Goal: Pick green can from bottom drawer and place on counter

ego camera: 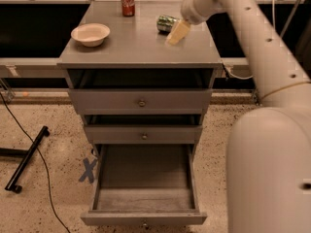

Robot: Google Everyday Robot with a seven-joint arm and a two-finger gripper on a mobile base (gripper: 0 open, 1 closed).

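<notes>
**Green can lies on the counter, beside the gripper**

We see the green can [166,23] on its side on the counter [136,45], towards the back right part of the grey top. The gripper [177,33] hangs just to the right of it, its pale tip angled down towards the counter surface and very near the can. We cannot tell whether it touches the can, but the gripper is spread wide.

The white arm [252,38] reaches in from the upper right, and the robot's broad white body [269,169] fills the lower right corner, hiding the floor on that side of the cabinet.

Two other things share the counter. A red cola can [127,1] stands upright near the back edge, left of the green can and apart from it. A pale shallow bowl [90,34] sits near the left edge, well apart from both cans. Bare grey top lies between the bowl and the gripper.

Below, the bottom drawer [143,178] is pulled far out towards us, its floor showing. The middle drawer [144,135] and the top drawer [141,101] each stand slightly proud of the frame, with dark gaps above them.

On the speckled floor to the left we see a blue X mark [88,170] next to the open drawer, a black bar [26,159] lying at an angle, and a thin dark cable [41,166] trailing past it.
</notes>
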